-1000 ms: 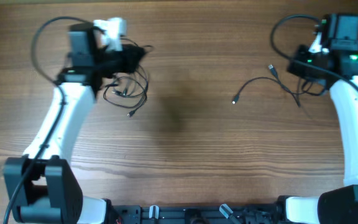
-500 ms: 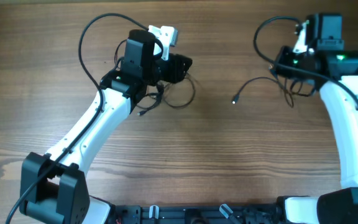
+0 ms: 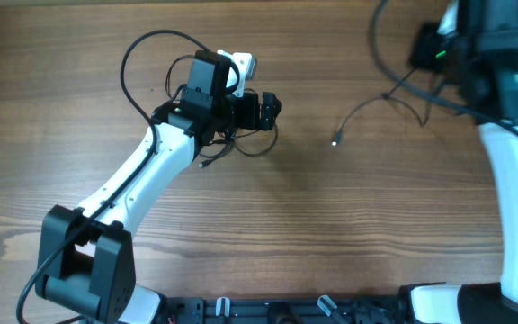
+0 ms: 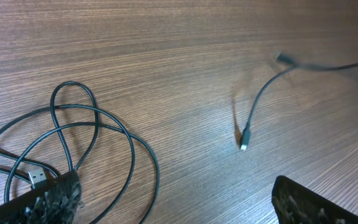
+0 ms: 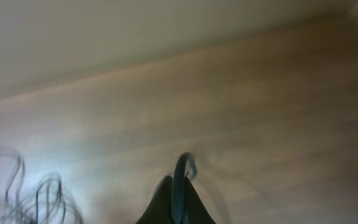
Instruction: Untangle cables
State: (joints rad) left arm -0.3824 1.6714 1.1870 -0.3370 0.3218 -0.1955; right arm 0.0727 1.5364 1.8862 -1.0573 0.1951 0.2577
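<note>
Left claw (image 3: 266,110): fingers (image 4: 51,198) spread wide, nothing between them. It hangs just over the looped bundle (image 3: 248,146) of cables left of centre in the overhead view, lower than before and a little to the side. One flat metal plug (image 4: 36,177) lies near my left finger.

Right claw (image 5: 174,205): the view is blurred, but the tips look pressed together on the single cord (image 3: 360,110). That arm has risen since the last frame and now looms larger at the upper right. The cord slopes up toward it from the table (image 3: 313,225). Its free plug tip (image 3: 334,140) has barely shifted and lies well apart from the bundle.
</note>
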